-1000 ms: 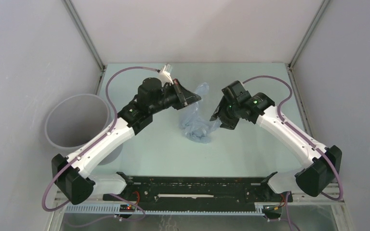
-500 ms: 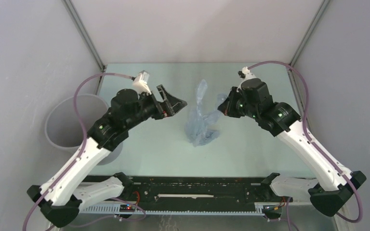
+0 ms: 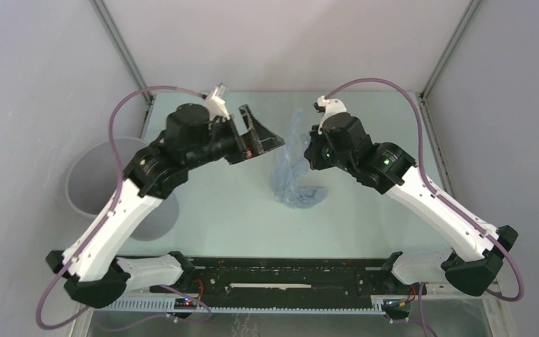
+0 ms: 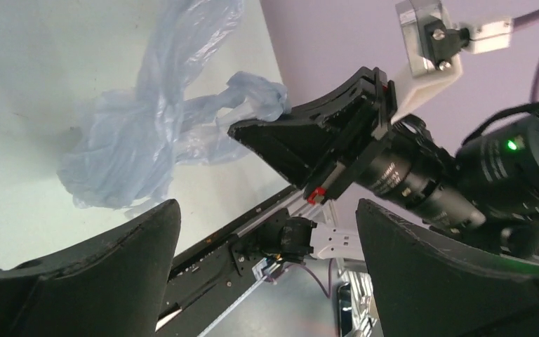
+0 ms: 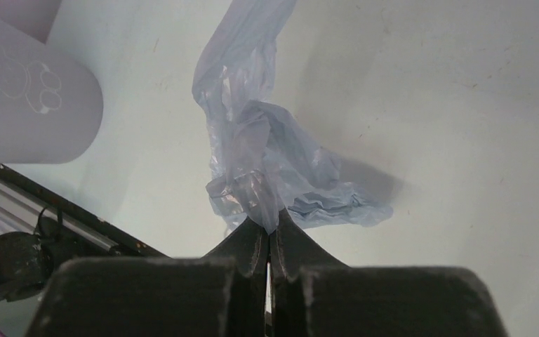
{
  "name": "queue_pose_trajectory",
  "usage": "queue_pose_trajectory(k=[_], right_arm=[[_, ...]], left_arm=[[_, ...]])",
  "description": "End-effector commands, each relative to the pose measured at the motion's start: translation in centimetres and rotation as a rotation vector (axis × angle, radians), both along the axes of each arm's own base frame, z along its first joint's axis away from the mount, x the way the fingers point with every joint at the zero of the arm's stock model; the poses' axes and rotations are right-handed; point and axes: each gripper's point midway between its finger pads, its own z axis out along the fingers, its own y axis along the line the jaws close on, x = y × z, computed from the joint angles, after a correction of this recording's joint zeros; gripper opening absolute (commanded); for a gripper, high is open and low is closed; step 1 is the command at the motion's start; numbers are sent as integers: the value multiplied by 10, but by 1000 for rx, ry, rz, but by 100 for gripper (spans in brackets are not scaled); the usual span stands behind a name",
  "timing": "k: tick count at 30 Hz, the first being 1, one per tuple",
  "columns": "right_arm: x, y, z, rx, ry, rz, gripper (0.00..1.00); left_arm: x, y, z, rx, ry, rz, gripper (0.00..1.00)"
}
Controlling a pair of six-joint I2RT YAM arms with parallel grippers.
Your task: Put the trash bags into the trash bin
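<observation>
Bag (image 3: 288, 181) mid-frame, pale blue, lower folds resting on table (image 3: 365, 232). My right claw (image 5: 268, 226) is pinched tight on its top fold. Left claw (image 4: 267, 217) spread wide, empty. Step, I judge: lifting. Next: carry left, clear the rim of bin (image 3: 84, 200) at mid-left edge.

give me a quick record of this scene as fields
trash bag: pale-blue film, crumpled on the table
trash bin: grey, upright, far left, apart from the trash bag
right gripper: shut on a fold of the trash bag
left gripper: open, holding nothing, left of the trash bag
task state: trash bag not yet in trash bin
</observation>
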Motion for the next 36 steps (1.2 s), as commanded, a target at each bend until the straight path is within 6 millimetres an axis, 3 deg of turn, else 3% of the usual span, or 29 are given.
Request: queue_pose_trajectory(k=[1,10,17,19,23,28,33,36], right_arm=[[-4,7,15,10,-38,28,0],[-16,10,13,63,-9,50,0],[-26,11,12,95,22,70,0],[-28,11,10,99,34,72,0],[-34,6,5,108,51,65,0],[-41,1,-6,94,88,63,0],[-26,-19,-27,99,137,-22,0],[-5,-28,-53,169,256,-66,0]], left_arm=[[5,-8,-7,82,51,-3,100],[54,-14,-58,398,19,20,100],[71,-38,-62,383,10,-16,99],[80,-34,-62,405,-2,21,91],[102,-16,-60,430,-25,134,67],[122,-7,-58,374,-69,190,36],[128,30,-76,348,-101,284,16],[135,51,-111,349,-68,319,9]])
